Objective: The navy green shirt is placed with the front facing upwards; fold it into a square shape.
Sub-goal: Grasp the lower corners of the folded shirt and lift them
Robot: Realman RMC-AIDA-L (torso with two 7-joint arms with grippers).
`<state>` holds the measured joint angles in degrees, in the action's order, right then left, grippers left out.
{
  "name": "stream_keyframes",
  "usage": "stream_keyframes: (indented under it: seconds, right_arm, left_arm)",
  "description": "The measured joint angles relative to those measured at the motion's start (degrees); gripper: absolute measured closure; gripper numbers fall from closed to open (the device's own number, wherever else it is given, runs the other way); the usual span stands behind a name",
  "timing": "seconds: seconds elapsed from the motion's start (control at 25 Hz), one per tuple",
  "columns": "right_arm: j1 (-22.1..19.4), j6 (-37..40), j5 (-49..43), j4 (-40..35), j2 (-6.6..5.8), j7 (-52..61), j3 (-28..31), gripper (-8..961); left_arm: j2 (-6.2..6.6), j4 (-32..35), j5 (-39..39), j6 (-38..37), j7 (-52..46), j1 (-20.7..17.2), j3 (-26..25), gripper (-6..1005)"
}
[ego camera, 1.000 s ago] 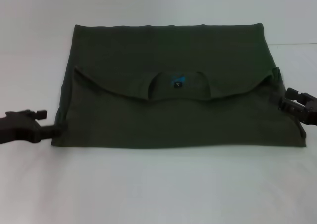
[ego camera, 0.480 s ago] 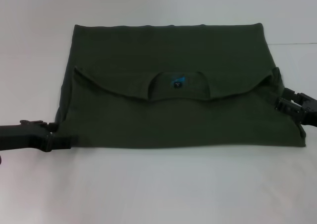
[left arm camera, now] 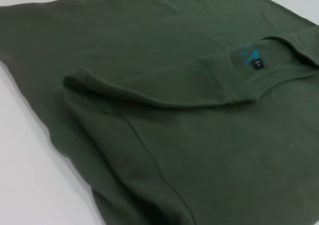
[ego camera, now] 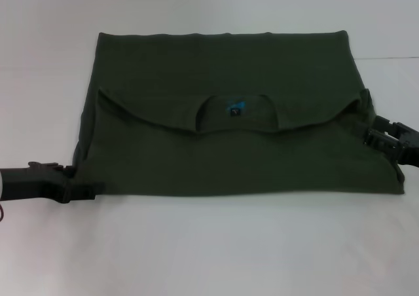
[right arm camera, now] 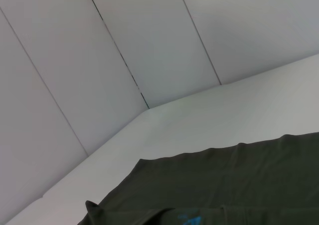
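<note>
Dark olive-green cotton shirt (ego camera: 229,119) on white counter (ego camera: 209,250) is folded once into a wide rectangle, collar edge across the middle; side folds remain. Left gripper (ego camera: 82,190) at 8 o'clock corner, right gripper (ego camera: 372,135) at 3 o'clock edge; fingers open on both

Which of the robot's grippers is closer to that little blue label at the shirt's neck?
Right. The right gripper sits at the shirt's right edge, roughly level with the blue label; the left gripper is at the lower left corner.
</note>
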<state>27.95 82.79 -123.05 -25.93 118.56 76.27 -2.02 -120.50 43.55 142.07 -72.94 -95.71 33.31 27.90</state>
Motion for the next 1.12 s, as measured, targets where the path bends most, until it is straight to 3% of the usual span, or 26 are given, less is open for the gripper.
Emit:
stream_keyframes:
  seconds: [0.2,0.4,0.6,0.72,0.92,1.12]
  right_arm:
    - [-0.21,-0.01,0.0,0.0,0.0,0.06,0.0,171]
    - [-0.68,0.14,0.0,0.0,-0.03,0.11,0.0,174]
    - [-1.18,0.69,0.0,0.0,-0.18,0.19,0.16,177]
    - [-1.62,1.47,0.02,0.0,-0.44,0.21,0.42,176]
    - [-3.01,2.61,-0.04,-1.72,-0.71,0.25,0.14,173]
    - [-6.76,3.72,-0.29,-5.77,-0.56,-0.19,-0.01,169]
  left_arm:
    - [0.04,0.07,0.02,0.2,-0.01,0.2,-0.13,204]
    - [0.01,0.35,-0.11,0.91,0.47,0.09,-0.2,304]
    - [-0.06,0.19,0.03,1.16,0.51,0.17,0.35,541]
    - [-0.13,0.16,0.04,1.22,0.58,0.17,0.96,742]
    - [-0.25,0.1,0.05,1.25,0.62,0.18,1.85,956]
    - [-0.29,0.1,-0.14,1.5,0.62,0.17,2.08,959]
